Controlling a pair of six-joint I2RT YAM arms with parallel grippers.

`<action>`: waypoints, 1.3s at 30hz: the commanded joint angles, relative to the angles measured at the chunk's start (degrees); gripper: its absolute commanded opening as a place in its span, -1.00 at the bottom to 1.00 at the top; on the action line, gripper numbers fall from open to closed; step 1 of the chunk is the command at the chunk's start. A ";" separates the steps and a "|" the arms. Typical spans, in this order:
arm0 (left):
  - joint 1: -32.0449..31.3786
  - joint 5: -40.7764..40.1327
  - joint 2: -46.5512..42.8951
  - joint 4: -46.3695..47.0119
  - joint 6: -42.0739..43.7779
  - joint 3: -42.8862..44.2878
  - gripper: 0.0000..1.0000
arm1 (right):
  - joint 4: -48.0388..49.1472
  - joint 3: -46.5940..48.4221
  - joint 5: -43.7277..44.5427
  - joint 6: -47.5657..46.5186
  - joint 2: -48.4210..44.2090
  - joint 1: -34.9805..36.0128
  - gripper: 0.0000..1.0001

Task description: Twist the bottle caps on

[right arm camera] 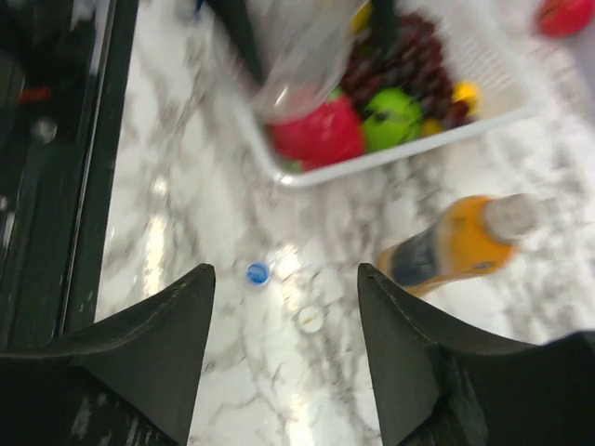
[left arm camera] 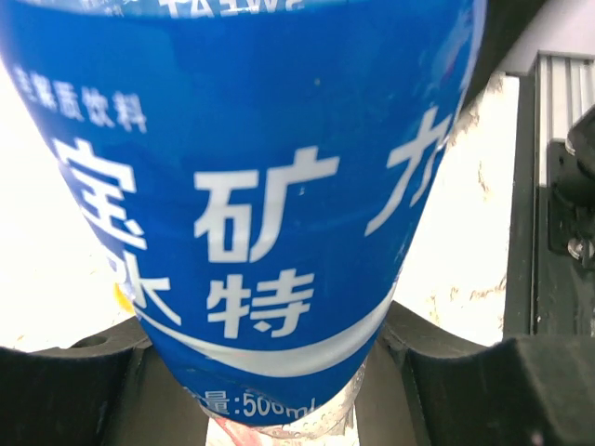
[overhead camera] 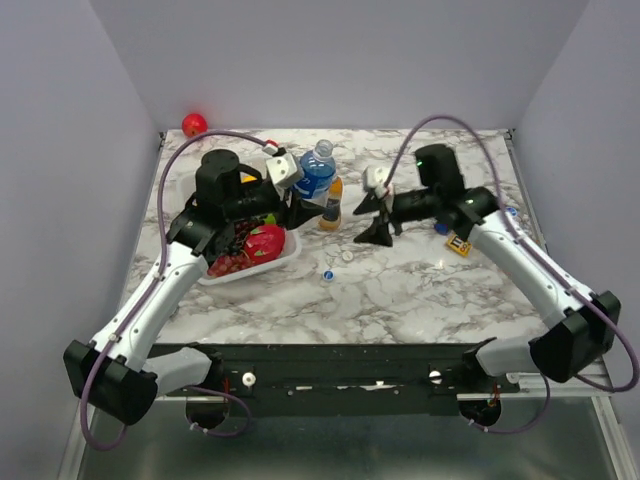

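Marble surface (overhead camera: 420,300): L pincer (overhead camera: 297,206) clamped on blue-label water bottle (overhead camera: 316,175); R pincer (right arm camera: 285,279) open (empty); blue cap (right arm camera: 257,273), white cap (right arm camera: 310,319) lie nearby.

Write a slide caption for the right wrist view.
Open right gripper above marble table, blue cap and white cap below, orange bottle near fruit basket.

The marble table (overhead camera: 400,300) bears a basket (overhead camera: 250,272) (white), an orange bottle (overhead camera: 331,208), a blue cap (overhead camera: 328,275).
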 commanded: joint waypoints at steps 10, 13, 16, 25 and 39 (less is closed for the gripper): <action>13.03 -5.47 -10.89 4.26 -13.82 -11.23 -0.94 | -1.72 -6.06 19.32 -25.88 20.55 18.42 0.24; 14.96 -3.37 -12.83 4.61 -14.26 -13.08 -0.92 | -1.45 -3.77 22.14 -26.24 25.64 19.13 0.23; 16.46 -3.09 -14.67 4.44 -15.58 -14.66 -0.92 | -1.89 -2.28 23.90 -26.50 28.99 19.13 0.24; 19.10 -1.77 -16.70 5.75 -18.74 -17.83 -0.91 | -5.23 -0.52 24.95 -28.70 34.19 19.22 0.24; 19.63 -0.98 -15.65 7.60 -20.06 -19.32 -0.89 | -4.27 1.15 25.39 -27.12 38.14 19.83 0.20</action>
